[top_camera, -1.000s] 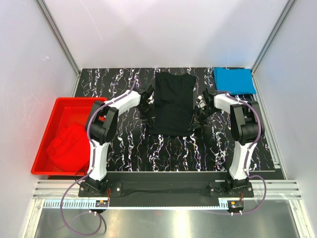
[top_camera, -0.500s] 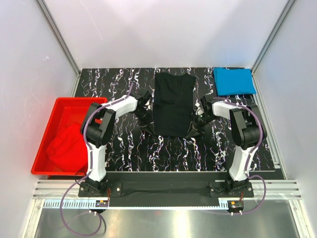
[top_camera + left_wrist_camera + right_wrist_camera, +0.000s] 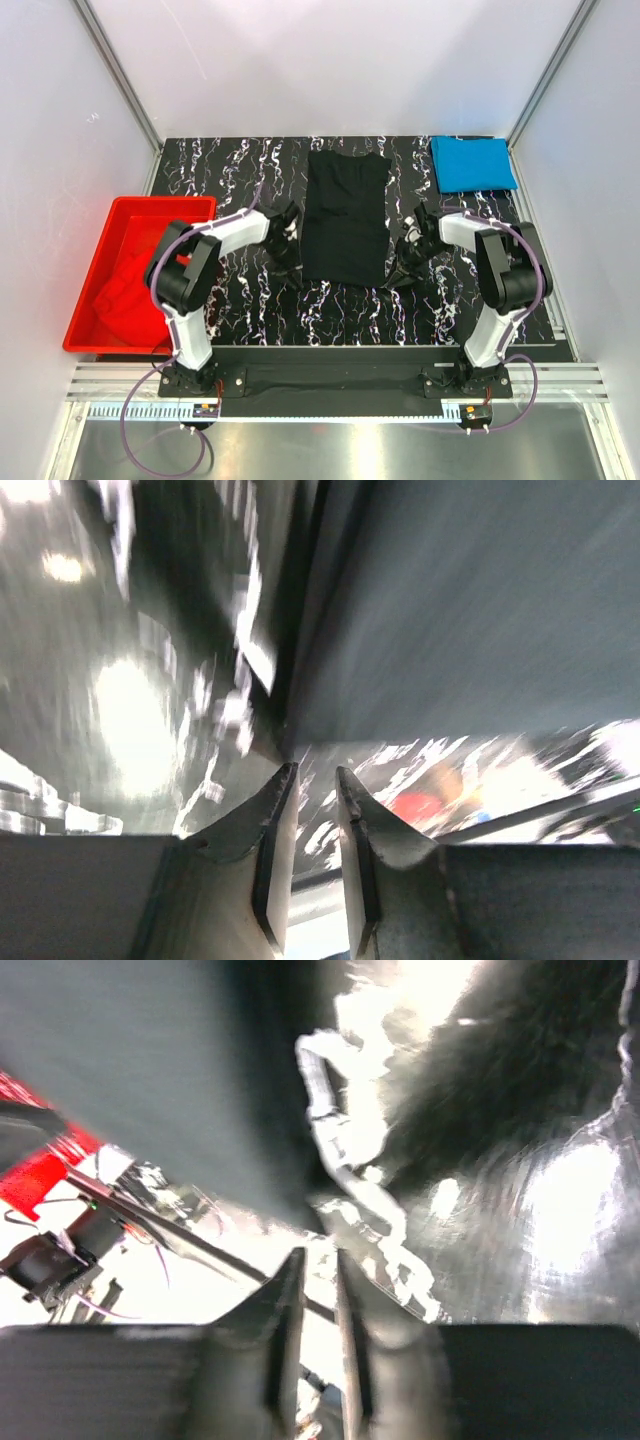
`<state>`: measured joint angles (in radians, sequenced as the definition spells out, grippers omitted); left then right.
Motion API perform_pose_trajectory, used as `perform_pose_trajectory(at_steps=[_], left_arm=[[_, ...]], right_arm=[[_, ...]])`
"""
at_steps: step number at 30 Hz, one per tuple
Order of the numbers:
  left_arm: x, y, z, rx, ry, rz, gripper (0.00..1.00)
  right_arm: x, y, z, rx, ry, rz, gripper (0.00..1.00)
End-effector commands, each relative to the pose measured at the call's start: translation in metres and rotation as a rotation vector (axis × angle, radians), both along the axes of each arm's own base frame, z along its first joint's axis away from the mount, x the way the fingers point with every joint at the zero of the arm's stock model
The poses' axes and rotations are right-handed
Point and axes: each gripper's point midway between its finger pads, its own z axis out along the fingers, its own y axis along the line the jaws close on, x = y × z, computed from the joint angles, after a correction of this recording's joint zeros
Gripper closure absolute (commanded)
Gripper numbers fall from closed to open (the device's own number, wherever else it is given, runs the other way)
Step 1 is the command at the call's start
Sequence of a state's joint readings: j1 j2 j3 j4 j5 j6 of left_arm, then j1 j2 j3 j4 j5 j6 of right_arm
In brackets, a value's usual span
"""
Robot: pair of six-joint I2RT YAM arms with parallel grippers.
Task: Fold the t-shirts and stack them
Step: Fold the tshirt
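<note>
Black t-shirt [image 3: 345,215] flat at middle of bench [image 3: 240,300], left fingers [image 3: 272,840] and right fingers [image 3: 285,1330] just beside its near corners, both pairs slightly apart, empty

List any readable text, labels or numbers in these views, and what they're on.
None readable.
black t-shirt, blue t-shirt, red tub: plain, no print showing.
white strip on the near rail: fine marks, too small to read.
Both wrist views: blurred, no text.

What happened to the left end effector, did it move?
Yes. The left end effector slid toward the table's near edge, farther from the blue t-shirt.
</note>
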<state>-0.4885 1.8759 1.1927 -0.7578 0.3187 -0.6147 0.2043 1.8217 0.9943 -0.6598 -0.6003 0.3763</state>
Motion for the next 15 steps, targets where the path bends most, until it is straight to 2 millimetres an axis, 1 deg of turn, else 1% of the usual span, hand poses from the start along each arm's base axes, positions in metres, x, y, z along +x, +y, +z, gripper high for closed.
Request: perform_pose_trajectory(at_steps=[1,2,3,4,5,6,7,8,10,11,12,13,14,15], left_arm=[[-0.01,0.012,0.022,0.055,-0.06,-0.055,0.73],[-0.008,0.01,0.031,0.043,-0.084,-0.053,0.72],[-0.004,0.011,0.037,0.049,-0.109,-0.053,0.7],[0.007,0.01,0.047,0.053,-0.154,-0.057,0.68],[0.015,0.011,0.054,0.065,-0.179,-0.053,0.63],[0.024,0.014,0.059,0.08,-0.212,-0.052,0.58],[0.037,0.012,0.069,0.079,-0.252,-0.053,0.55],[0.044,0.018,0.071,0.092,-0.256,-0.037,0.53],[0.053,0.022,0.068,0.087,-0.245,-0.027,0.47],[0.062,0.028,0.065,0.083,-0.249,-0.009,0.46],[0.064,0.03,0.055,0.086,-0.221,-0.011,0.45],[0.064,0.03,0.05,0.076,-0.205,-0.026,0.44],[0.065,0.032,0.042,0.076,-0.186,-0.027,0.44],[0.063,0.032,0.033,0.074,-0.158,-0.035,0.44]], right_arm=[[0.046,-0.001,0.055,-0.019,-0.205,-0.003,0.72],[0.053,-0.001,0.061,-0.026,-0.225,-0.002,0.67],[0.059,-0.006,0.065,-0.044,-0.235,-0.005,0.56],[0.073,-0.005,0.072,-0.043,-0.263,-0.006,0.51],[0.08,-0.006,0.073,-0.045,-0.268,-0.011,0.48],[0.084,-0.006,0.069,-0.042,-0.251,-0.011,0.43],[0.094,-0.006,0.076,-0.039,-0.272,-0.013,0.42],[0.098,-0.006,0.076,-0.039,-0.268,-0.013,0.41],[0.1,-0.006,0.074,-0.044,-0.25,-0.009,0.39],[0.1,-0.006,0.074,-0.049,-0.25,-0.01,0.38],[0.099,-0.009,0.073,-0.058,-0.249,-0.012,0.37],[0.093,-0.01,0.069,-0.065,-0.238,-0.011,0.35],[0.089,-0.011,0.067,-0.065,-0.231,-0.007,0.31],[0.085,-0.011,0.065,-0.065,-0.225,-0.003,0.3]])
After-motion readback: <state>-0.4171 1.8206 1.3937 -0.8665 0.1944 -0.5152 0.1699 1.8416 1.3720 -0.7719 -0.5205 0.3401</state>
